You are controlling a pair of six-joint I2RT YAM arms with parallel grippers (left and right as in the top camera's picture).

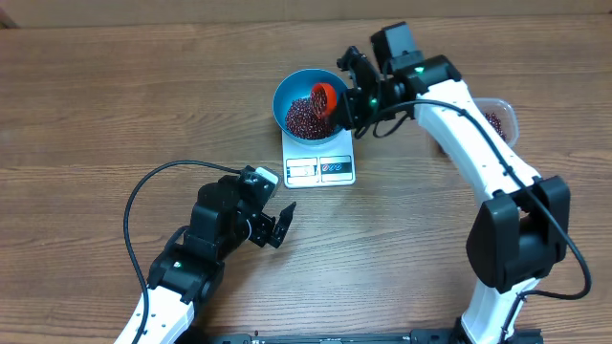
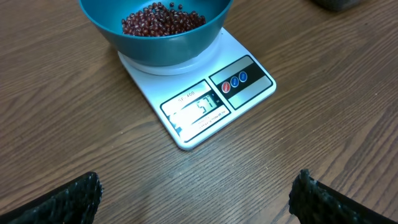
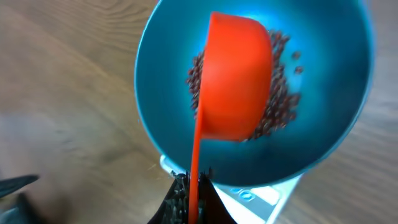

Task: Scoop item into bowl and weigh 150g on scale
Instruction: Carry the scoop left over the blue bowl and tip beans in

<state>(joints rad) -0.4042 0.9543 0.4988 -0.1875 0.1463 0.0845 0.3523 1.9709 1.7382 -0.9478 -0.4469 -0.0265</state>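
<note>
Wood-grain table [image 1: 115, 105] bears the scale [image 2: 249, 93] and, on it, the blue bowl [image 3: 329, 112], directly beneath the tipped orange scoop [image 3: 233, 81] clamped by its handle in the right gripper [image 3: 191, 196], beans [image 2: 161, 20] heaped below; left gripper [image 1: 277, 227] gapes empty.

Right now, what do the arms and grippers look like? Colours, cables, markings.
Left arm and right arm: white link shells, black joint housings, each with a loose black cable. Left gripper and right gripper: black, textured fingers. Green light near the right wrist. No readable markings.
</note>
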